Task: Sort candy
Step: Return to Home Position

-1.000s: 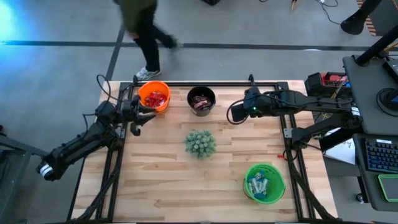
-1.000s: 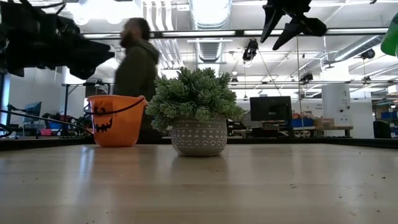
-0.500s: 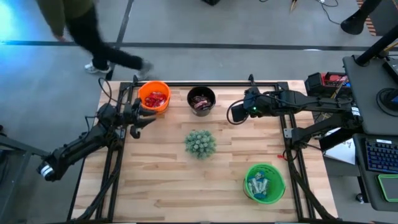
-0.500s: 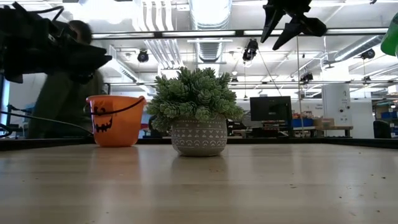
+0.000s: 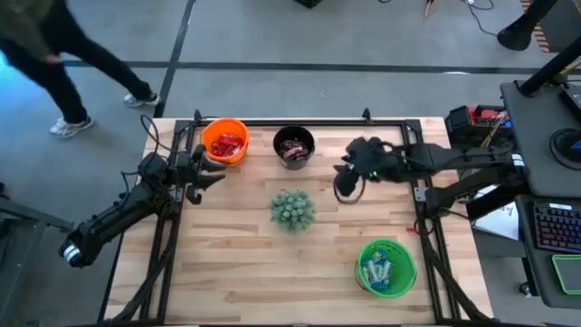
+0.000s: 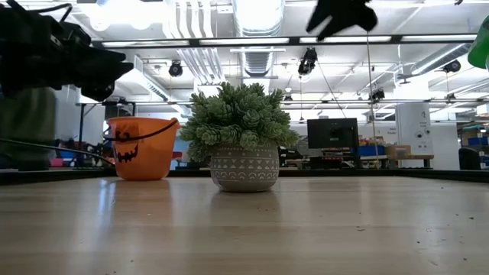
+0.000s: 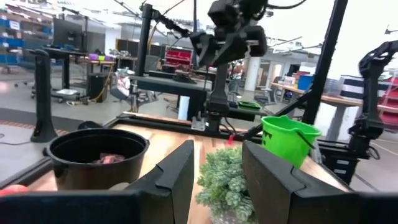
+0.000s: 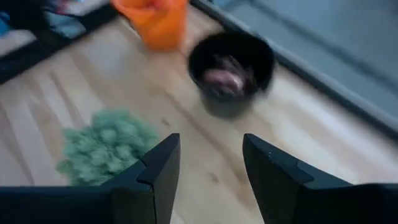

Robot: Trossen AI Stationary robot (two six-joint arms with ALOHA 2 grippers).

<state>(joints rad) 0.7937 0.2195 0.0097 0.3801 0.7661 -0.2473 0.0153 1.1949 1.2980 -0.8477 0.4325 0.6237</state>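
The candy lies sorted in three buckets: red sweets in the orange bucket [image 5: 226,143], dark brown ones in the black bucket [image 5: 294,147], and light blue and white ones in the green bucket [image 5: 386,267]. No loose candy shows on the table. My left gripper [image 5: 209,180] is open and empty. It hovers just near-left of the orange bucket and looks past the black bucket [image 7: 99,158]. My right gripper [image 5: 344,188] is open and empty too. It hangs above the table to the right of the black bucket [image 8: 231,71] and points down and left.
A spiky green plant ball in a patterned pot [image 5: 292,209] stands at the table's centre, between the buckets. A person [image 5: 45,54] walks on the floor beyond the far-left corner. Bare wood lies along the near edge and the left half.
My right gripper has shifted a little toward the table's centre and swung toward the near edge, tipping downward; its views are blurred. The person beyond the far edge has walked off to the left. My left gripper has kept its place.
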